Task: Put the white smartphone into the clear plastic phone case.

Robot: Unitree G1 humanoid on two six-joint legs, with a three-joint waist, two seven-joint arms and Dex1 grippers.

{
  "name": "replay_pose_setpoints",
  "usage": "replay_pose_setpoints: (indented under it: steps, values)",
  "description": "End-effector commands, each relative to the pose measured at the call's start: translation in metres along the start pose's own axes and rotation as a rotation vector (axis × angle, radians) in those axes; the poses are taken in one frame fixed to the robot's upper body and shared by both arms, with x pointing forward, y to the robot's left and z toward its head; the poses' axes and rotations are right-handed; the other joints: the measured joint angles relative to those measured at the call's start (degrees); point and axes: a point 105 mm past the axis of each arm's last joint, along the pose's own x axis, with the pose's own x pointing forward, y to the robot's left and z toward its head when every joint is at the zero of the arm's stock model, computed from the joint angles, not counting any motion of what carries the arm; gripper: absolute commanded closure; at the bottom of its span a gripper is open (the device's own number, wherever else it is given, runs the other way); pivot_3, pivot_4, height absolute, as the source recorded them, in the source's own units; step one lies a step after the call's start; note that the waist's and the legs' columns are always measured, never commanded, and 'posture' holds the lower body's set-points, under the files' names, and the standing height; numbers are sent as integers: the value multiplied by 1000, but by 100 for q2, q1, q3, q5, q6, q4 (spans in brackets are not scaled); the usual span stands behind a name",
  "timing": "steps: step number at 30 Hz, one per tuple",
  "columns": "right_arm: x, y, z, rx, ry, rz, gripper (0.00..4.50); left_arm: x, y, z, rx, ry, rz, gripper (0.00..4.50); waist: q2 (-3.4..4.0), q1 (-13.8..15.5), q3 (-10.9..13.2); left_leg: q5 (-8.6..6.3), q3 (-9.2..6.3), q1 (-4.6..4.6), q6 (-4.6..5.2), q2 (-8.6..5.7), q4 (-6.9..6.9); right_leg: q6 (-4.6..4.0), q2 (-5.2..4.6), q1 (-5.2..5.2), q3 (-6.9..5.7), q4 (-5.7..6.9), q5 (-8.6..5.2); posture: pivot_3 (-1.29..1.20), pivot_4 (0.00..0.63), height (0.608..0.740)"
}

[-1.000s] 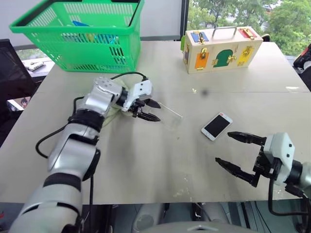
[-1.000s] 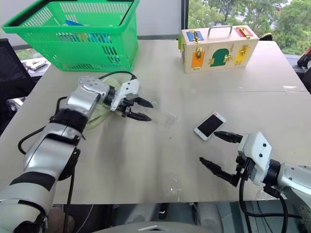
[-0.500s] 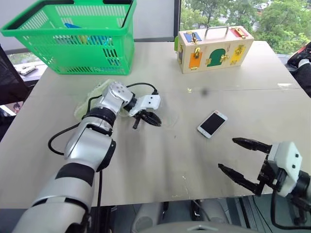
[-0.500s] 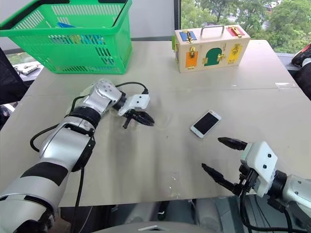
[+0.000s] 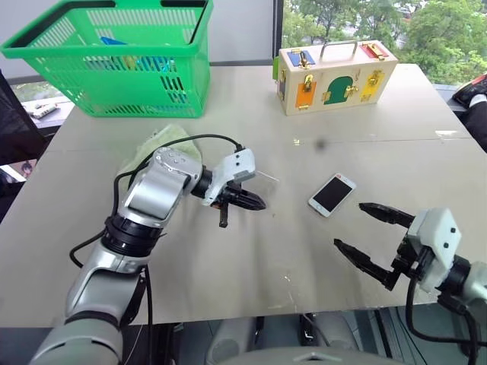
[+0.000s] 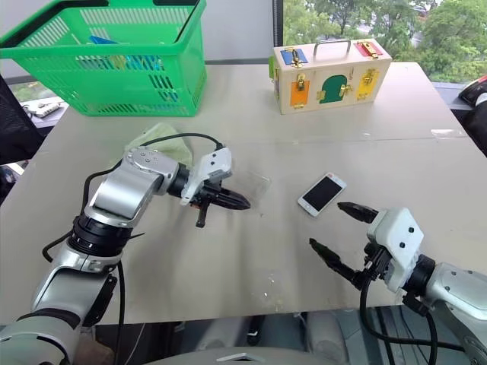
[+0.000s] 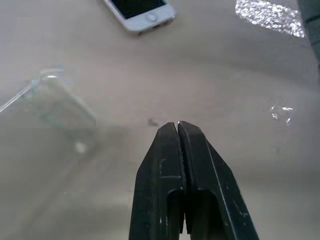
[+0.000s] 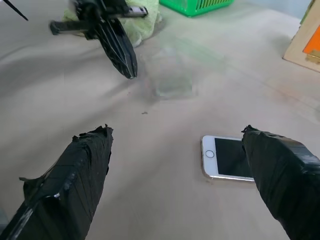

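Hands: left hand [image 5: 255, 202] clenched empty beside clear case [image 5: 262, 181]; right hand [image 5: 370, 232] released.

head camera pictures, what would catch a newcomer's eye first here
The bright green basket at the table's far left corner stands out first, with the colourful wooden latch box at the far right. Nearer, the white smartphone lies screen up on the bare table, just ahead of the right pincer, whose jaws gape wide. The left pincer is shut beside the clear plastic phone case.
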Motion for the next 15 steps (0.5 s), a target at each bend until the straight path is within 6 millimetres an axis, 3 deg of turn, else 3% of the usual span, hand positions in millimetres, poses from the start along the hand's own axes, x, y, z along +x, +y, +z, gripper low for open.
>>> replay_pose_setpoints:
  steps: [1, 6, 10, 15]
  values:
    - [2, -2, 4, -34, -9, 28, 0, -12, 12, 9, 85, -63, 74, 3947, 0, 0, 0, 0, 2, 5, 0, 1, 0, 0, -1, 2, 1, 0, 0, 0, 150, 740]
    - [2, 0, 4, -35, -6, 28, 0, -13, 26, 1, 188, -65, 74, 1758, 0, 17, 0, 0, 7, 6, -1, -3, -3, -21, -8, 2, 6, -1, 12, 0, 150, 740]
    - [-1, 5, -2, -31, 24, 39, 0, -11, 53, -25, 315, 89, 82, 1758, -1, 46, 0, 0, 11, 5, -1, -8, -4, -21, -10, 1, 8, -3, 13, 0, 150, 740]
    - [-11, 9, -5, -15, 49, 29, 0, -6, 78, -26, 335, 135, 68, 1758, -5, 135, 2, 0, 11, -3, 1, -12, 1, -19, -10, -1, 0, -5, 13, 0, 150, 740]
